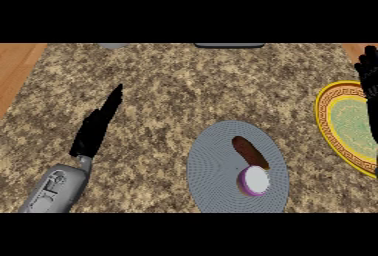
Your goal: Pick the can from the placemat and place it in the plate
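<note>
- Head view: left hand [98, 125] well to the left of the placemat [214, 170], fingers straight and together, pointing up and away over the bare counter [184, 85], holding nothing.
- Grey forearm [59, 187] behind that hand enters from the lower left edge.
- Right hand [367, 75] at the far right edge, well up and to the right of the placemat, fingers up and relaxed, released; it overlaps the upper rim of the plate (only part of the hand shows).
- Placemat: round, grey, finely ribbed, lying flat on the counter at lower centre; its bottom edge is cut off by the view.
- Can [252, 167] stands upright on the placemat, right of the mat's centre. A separate long brown object lies up and to the left; the can's pale top faces up, with its purple side below.
- Plate [328, 127]: to the right of the placemat, apart from it, yellow patterned rim, pale green centre, partly out of view on the right. Nothing on the part that shows.
- Counter: speckled brown stone; a strip of wood surface [18, 65] sits beyond it, far up and left of the placemat.
</note>
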`<state>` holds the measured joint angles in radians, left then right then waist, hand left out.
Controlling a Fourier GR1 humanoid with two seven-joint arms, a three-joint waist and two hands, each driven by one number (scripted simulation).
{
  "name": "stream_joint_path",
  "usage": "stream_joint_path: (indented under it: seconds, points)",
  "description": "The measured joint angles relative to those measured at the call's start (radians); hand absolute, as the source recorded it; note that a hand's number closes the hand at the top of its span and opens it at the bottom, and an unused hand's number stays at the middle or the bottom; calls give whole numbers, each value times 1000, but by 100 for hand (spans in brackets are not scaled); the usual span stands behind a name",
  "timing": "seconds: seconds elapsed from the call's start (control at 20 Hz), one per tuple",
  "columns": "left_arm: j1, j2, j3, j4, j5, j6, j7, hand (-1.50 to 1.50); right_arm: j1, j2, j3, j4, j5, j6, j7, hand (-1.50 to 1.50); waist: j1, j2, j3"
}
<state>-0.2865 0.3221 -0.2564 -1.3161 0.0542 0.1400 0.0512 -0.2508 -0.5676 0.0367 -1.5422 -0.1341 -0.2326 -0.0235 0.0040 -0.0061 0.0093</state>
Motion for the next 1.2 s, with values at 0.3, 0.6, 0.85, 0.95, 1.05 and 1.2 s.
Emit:
stream_joint_path:
  seconds: [0.3,0.6,0.85,0.95,1.05,1.2]
  points:
    - [2,0,49,-12,33,12,16,0,-37,74,140,1,-163,301,-61,150,63,16,-3]
    - [31,-3,111,-2,100,7,41,0,-5,65,176,90,-106,418,-341,-150,50,16,-6]
    - [49,10,145,-10,130,-9,55,0,20,43,233,278,-35,611,-622,-150,37,16,-6]
    - [72,6,146,-26,131,-7,54,0,7,19,255,333,40,625,-705,-150,32,14,-6]
    - [88,11,154,-41,133,-7,63,0,-13,-3,278,375,109,617,-742,-150,27,12,-7]
    - [89,11,164,-48,129,-7,74,0,-62,-22,302,436,191,603,-775,-150,19,11,-8]
